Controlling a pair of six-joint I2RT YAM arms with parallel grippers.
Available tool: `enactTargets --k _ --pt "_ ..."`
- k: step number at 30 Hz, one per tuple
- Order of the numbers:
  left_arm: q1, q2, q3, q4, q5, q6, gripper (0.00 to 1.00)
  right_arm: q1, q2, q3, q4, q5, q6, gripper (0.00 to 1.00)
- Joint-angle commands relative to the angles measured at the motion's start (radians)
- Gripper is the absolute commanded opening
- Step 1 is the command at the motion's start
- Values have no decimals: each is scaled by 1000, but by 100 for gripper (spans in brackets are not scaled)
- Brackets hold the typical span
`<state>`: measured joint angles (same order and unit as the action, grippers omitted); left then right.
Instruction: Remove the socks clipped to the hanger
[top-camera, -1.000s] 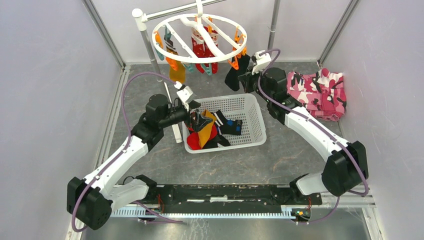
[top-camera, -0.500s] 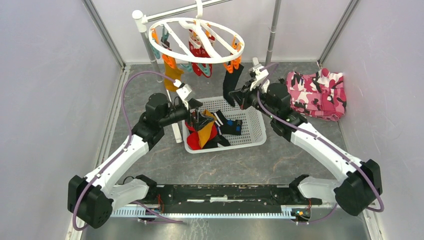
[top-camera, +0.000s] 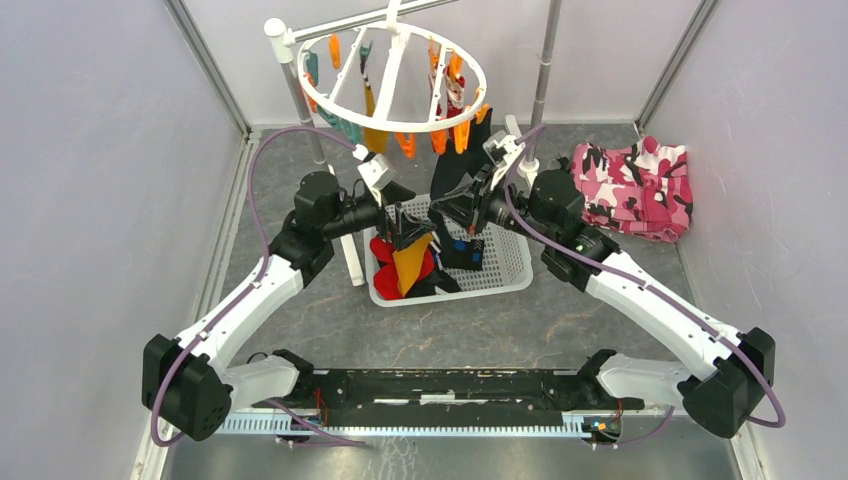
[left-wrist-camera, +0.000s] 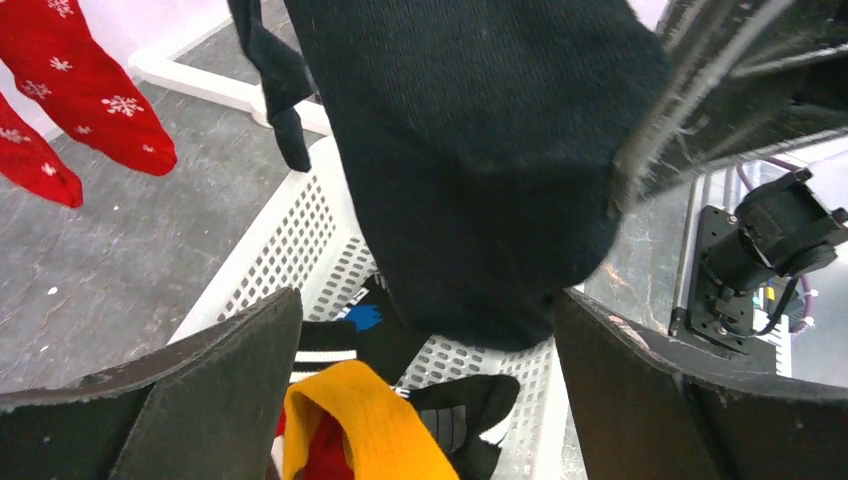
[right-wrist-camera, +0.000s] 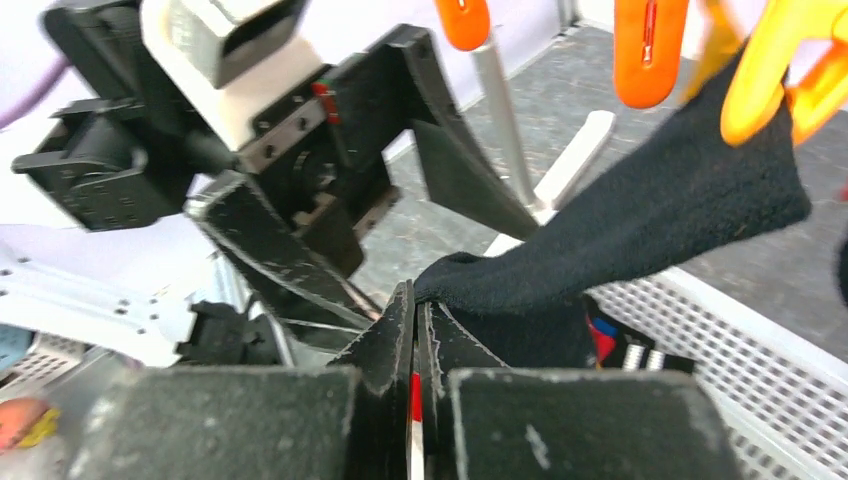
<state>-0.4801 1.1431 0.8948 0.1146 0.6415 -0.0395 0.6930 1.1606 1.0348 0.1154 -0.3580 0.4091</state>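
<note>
Two dark fingers (left-wrist-camera: 200, 400), spread wide, frame the bottom corners. Between and above them hangs a large black knit sock (left-wrist-camera: 470, 170), over a white perforated plastic basket (left-wrist-camera: 290, 250) holding a mustard-yellow sock (left-wrist-camera: 360, 420) and black striped-cuff socks (left-wrist-camera: 330, 345). Red snowflake-patterned socks (left-wrist-camera: 95, 95) dangle outside the basket, above the grey surface (left-wrist-camera: 120, 260).

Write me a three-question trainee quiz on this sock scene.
1. True or false: the left gripper is shut.
2. The right gripper is clamped on: A) nothing, B) the black sock, C) a spoon.
3. What colour is the topmost sock in the basket?
Key: 1 false, it is open; 2 B; 3 mustard-yellow.
</note>
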Motion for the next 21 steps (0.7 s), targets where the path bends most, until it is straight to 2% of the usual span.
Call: enactTargets --k 1,9,13,15,18,19,21 --pt "-13 -1 39 50 59 73 100 48 20 67 29 -44 67 0" --pt "-15 -11 33 39 105 127 99 121 59 75 46 -34 83 0" --pt "-21 -31 25 -28 112 217 92 134 71 77 57 -37 95 0" --pt "-22 -29 27 -49 43 234 78 143 70 77 62 -41 104 0" --pt "-22 -13 48 -78 -41 244 49 148 70 77 61 -42 115 0" --pt "-22 -14 45 -71 -56 239 36 148 68 77 51 -37 115 3" --pt "-22 -23 33 -44 -90 216 17 148 66 101 -3 -5 90 17"
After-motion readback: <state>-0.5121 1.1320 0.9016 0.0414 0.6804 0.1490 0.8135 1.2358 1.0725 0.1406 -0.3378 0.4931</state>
